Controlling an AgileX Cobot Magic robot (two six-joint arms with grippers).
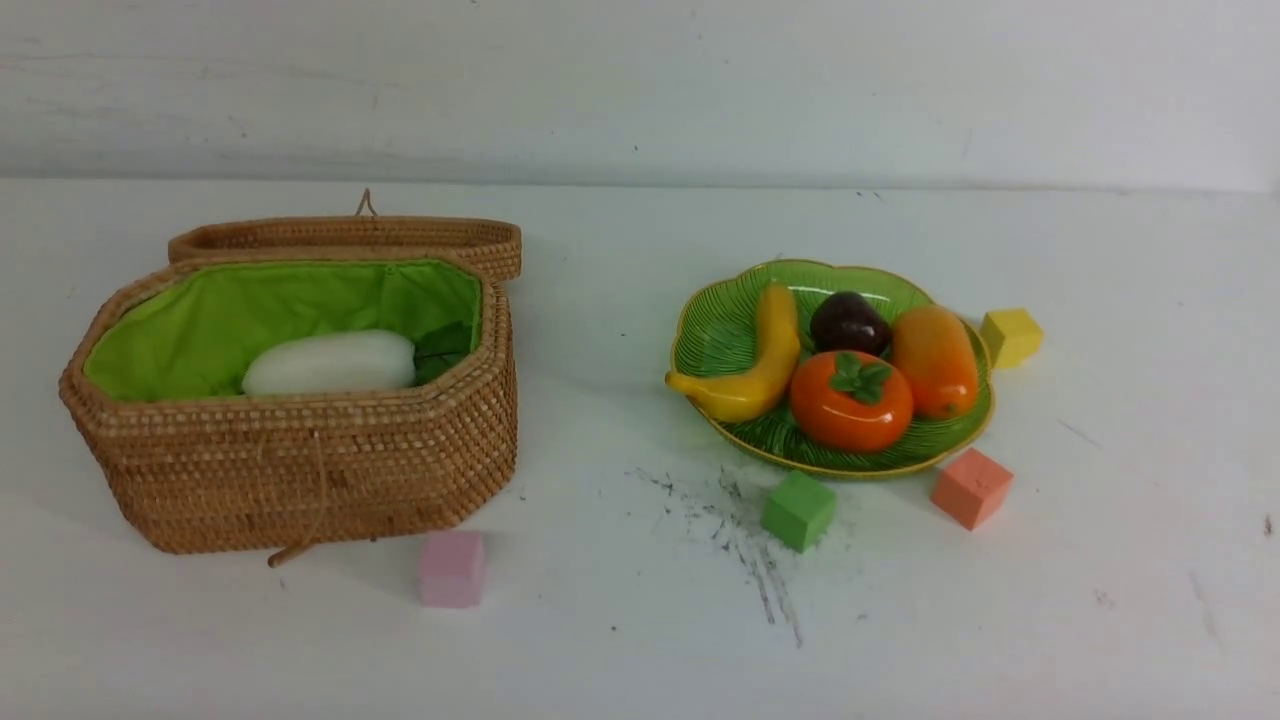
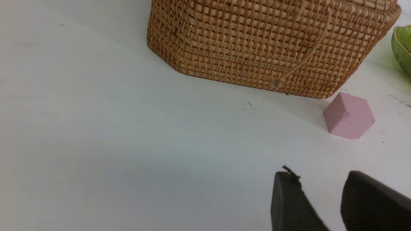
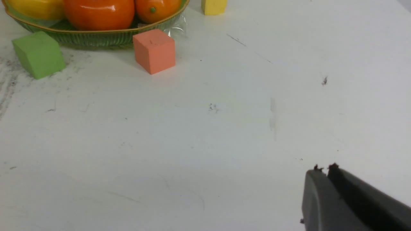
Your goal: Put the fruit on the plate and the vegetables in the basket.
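On the left of the white surface [image 1: 620, 250] stands the open wicker basket [image 1: 300, 460], its lid [image 1: 350, 238] folded back and a white radish [image 1: 330, 362] lying on the green lining, with a pink cube [image 1: 452, 568] just in front. To the right, the green plate [image 1: 720, 330] holds the banana [image 1: 755, 365], dark round fruit [image 1: 848, 322], persimmon [image 1: 850, 400] and mango [image 1: 935, 360], ringed by green [image 1: 798, 510], orange [image 1: 971, 487] and yellow [image 1: 1011, 336] cubes. The left end effector [image 2: 321, 183] hangs empty with its fingers apart near the pink cube, and the right end effector [image 3: 324, 170] hangs empty over bare surface, fingers pressed together.
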